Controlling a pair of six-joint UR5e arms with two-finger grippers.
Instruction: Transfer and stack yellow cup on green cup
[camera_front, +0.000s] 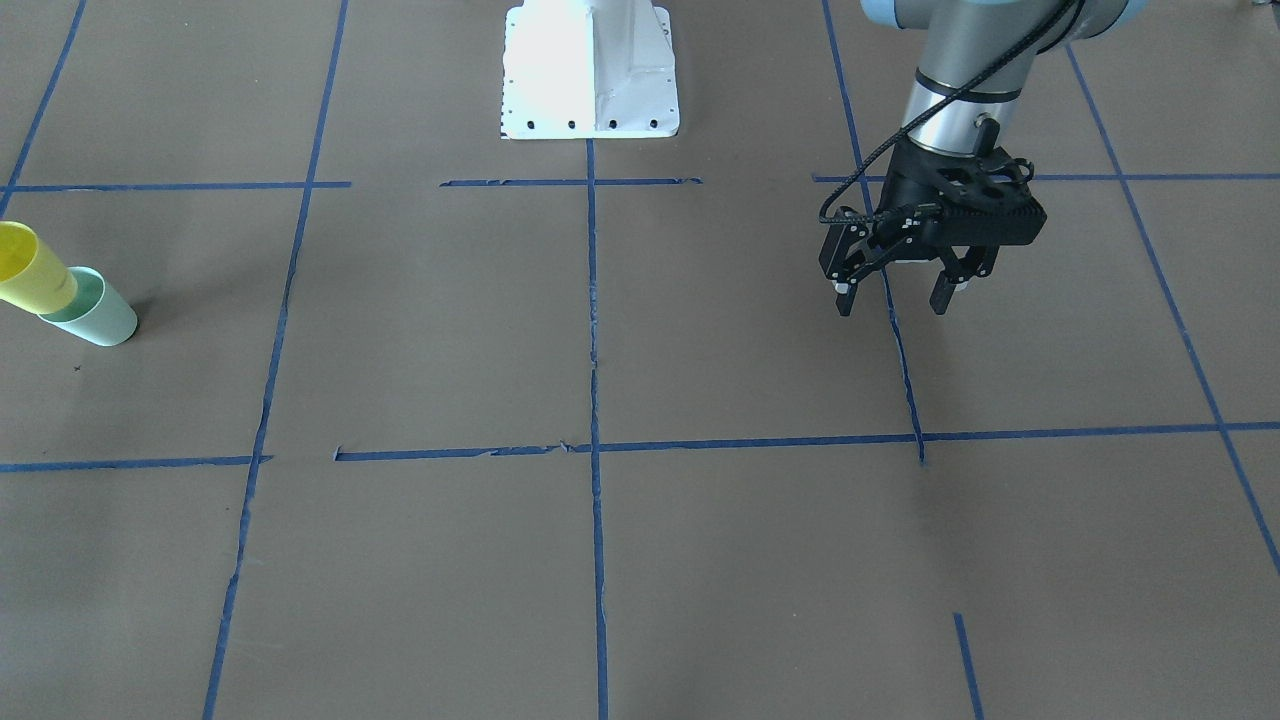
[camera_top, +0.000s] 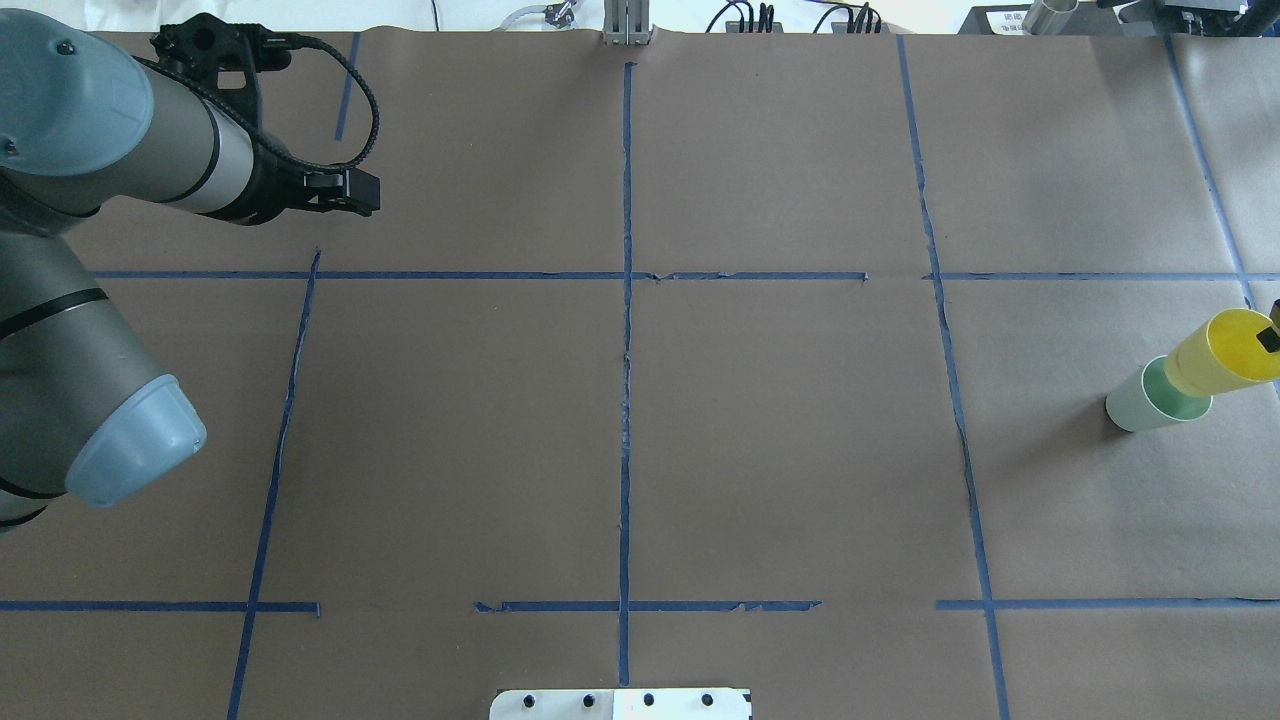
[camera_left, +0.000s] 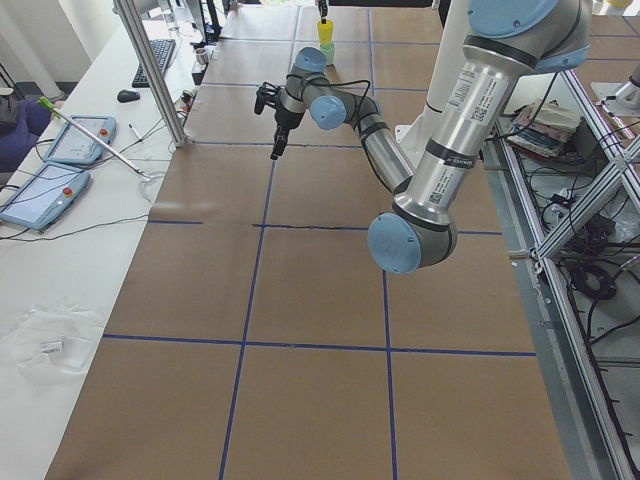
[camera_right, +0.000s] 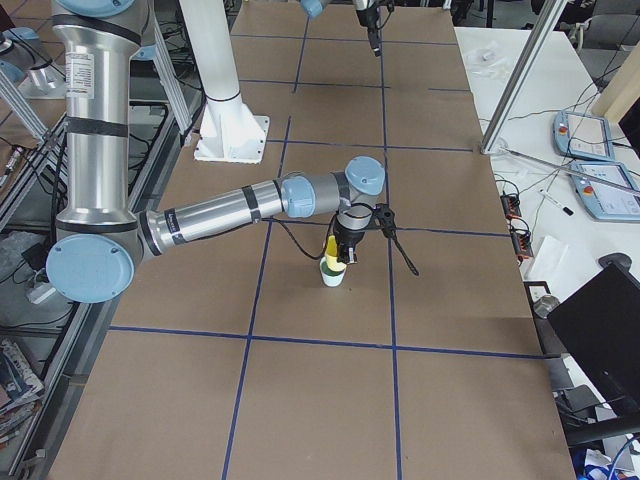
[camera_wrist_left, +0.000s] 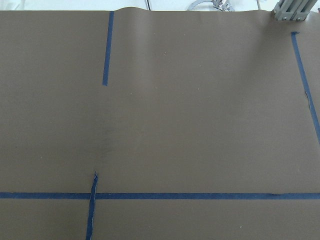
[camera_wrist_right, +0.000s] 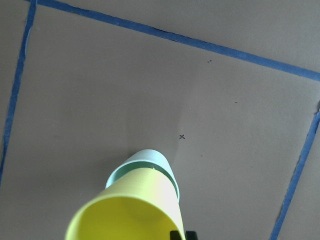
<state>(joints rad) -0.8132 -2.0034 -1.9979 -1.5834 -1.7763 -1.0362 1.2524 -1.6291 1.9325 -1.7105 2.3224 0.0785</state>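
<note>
The yellow cup (camera_top: 1215, 360) and green cup (camera_top: 1135, 405) look like smooth, faintly glossy plastic, the table (camera_top: 800, 450) wears matt brown paper with ragged blue tape (camera_top: 626, 400), and the left arm (camera_front: 960, 90) is satin metal.

**Operator:** What do you record for the surface?

**Inspector:** Your table (camera_front: 700, 330) is covered in brown paper (camera_top: 780, 450). Blue tape lines (camera_front: 592, 300) divide it into rectangles, and the tape is torn and gapped in places.

**Operator:** And standing on it?

**Inspector:** You have a white mounting base (camera_front: 590, 70) at the middle of the robot's edge. The green cup (camera_front: 100, 318) stands upright far out on the robot's right side, with a small dark cross mark (camera_front: 77, 368) near it.
</note>
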